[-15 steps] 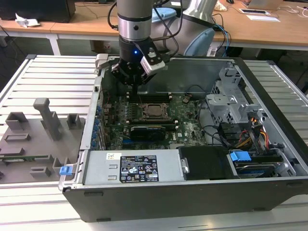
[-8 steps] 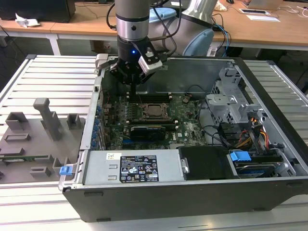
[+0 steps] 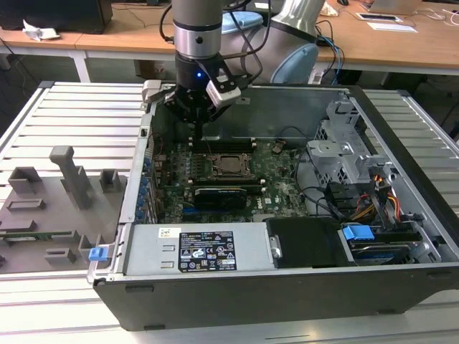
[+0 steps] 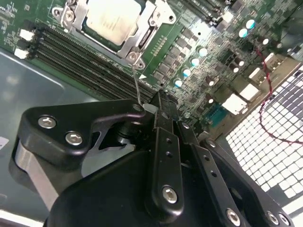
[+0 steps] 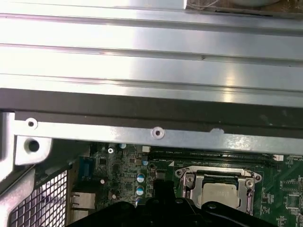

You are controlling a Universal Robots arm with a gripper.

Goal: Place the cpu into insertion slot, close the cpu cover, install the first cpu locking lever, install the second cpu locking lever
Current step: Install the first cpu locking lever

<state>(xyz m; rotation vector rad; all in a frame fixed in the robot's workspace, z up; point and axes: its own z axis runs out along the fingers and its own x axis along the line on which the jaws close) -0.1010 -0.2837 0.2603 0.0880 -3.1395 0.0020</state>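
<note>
Pincer (image 4: 163,98) closed narrow, we see, just beside a thin locking lever (image 4: 137,87). The cpu (image 4: 113,19) lies nearby under the cpu cover (image 4: 142,39). A printed label (image 3: 206,251) marks the power supply (image 3: 147,247).

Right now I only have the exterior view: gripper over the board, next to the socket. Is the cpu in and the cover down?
Observer: Yes. In the second wrist view the cpu shows its silver top through the window of the cpu cover, which lies flat over it.
Operator: Any lever up?
Observer: One thin lever rod runs from a corner of the socket to the tip of the gripper. The fingers look shut, but I can't tell whether they pinch the rod.
</note>
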